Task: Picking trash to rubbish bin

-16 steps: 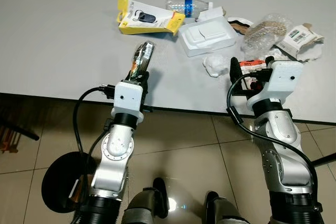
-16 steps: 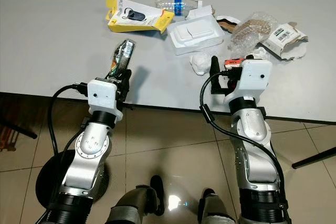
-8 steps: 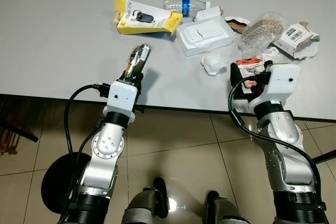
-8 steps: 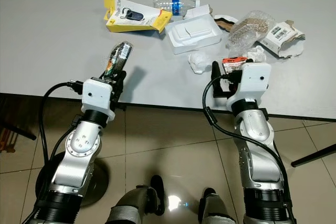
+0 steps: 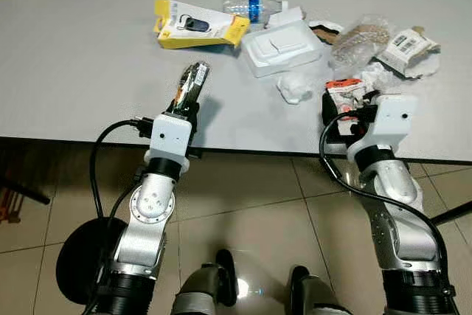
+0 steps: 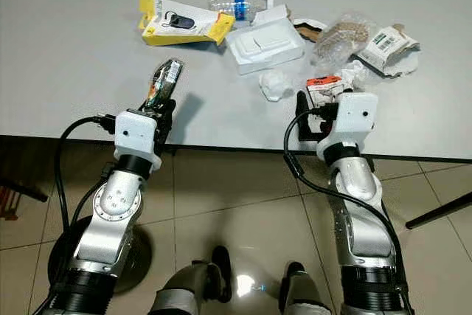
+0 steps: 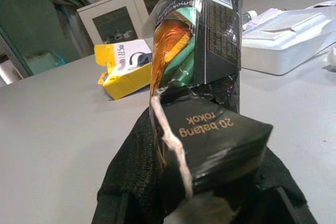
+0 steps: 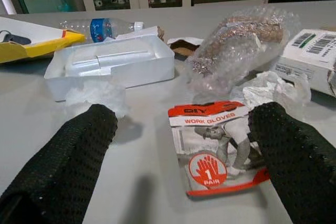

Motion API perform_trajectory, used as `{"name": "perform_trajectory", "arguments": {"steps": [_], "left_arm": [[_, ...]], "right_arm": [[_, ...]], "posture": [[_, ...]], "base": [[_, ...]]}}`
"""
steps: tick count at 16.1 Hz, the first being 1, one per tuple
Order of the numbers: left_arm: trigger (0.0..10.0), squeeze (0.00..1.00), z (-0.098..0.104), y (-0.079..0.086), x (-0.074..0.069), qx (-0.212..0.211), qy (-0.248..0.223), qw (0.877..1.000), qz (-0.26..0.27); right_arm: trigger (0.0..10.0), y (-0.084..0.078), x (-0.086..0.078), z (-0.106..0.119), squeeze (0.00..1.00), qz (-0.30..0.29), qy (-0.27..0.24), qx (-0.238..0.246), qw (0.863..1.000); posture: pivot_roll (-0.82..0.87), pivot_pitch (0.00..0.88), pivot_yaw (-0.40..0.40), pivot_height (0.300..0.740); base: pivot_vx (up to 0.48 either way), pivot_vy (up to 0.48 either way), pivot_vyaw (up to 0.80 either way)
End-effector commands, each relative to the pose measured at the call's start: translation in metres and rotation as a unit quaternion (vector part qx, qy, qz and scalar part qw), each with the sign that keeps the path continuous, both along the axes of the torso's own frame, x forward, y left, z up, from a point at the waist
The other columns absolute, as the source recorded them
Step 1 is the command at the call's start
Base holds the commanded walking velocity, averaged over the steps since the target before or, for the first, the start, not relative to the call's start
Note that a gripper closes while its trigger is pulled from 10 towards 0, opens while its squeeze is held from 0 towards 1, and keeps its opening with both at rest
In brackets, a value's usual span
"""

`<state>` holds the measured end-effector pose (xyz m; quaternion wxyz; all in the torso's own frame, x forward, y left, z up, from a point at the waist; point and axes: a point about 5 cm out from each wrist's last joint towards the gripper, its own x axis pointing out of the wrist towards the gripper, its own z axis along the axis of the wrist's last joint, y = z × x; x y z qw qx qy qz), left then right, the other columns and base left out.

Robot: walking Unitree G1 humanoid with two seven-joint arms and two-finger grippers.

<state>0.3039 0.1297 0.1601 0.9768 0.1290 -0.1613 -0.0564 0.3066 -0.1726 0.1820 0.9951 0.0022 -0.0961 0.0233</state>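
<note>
**Crumpled cigarette pack held over the table edge, trash lying beyond**

A torn, crumpled cigarette pack (image 5: 193, 84) is clamped between the black fingers of the left gripper (image 5: 188, 101), near the front edge of the grey table (image 5: 88, 71). Its long axis is seen running along the fingers, pointing away from the robot and up over the tabletop, with the squashed dark end (printed "20 batang rokok") seated between the fingers (image 7: 131, 182) and the torn, shiny orange and green end furthest out.

The right gripper (image 8: 184, 150) is seen over the table edge with its fingers spread apart and nothing between them. A red and white work gloves packet (image 8: 218, 148) is seen lying flat on the table between the two fingertips, nearer the one on the robot's right.

Further across the table are seen a yellow package (image 5: 193, 25), a clear plastic bottle (image 5: 253, 7) lying on its side, a white foam tray (image 5: 282, 47), a crumpled white tissue (image 5: 293, 88), a wad of bubble wrap (image 5: 360, 36) and a torn box with a barcode label (image 5: 408, 44). The floor below is tiled (image 5: 243, 212)
</note>
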Motion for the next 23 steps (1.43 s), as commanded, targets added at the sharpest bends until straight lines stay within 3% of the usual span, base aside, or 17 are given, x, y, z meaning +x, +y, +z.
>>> {"name": "perform_trajectory", "arguments": {"steps": [1, 23], "left_arm": [[10.0, 0.00, -0.0076, 0.0008, -0.0024, -0.001, 0.016, 1.000, 0.004], [10.0, 0.00, -0.0061, -0.0021, -0.0017, -0.013, 0.012, 1.000, 0.000]], "right_arm": [[10.0, 0.0007, -0.0020, -0.0080, 0.00, 0.003, 0.015, 0.004, 1.000], [10.0, -0.0039, -0.0042, -0.0110, 0.00, -0.001, 0.025, 0.004, 1.000]], "posture": [[0.07, 0.298, 0.093, 0.740], [0.06, 0.294, 0.092, 0.740]], "base": [[0.000, 0.000, 0.00], [0.000, 0.000, 0.00]]}}
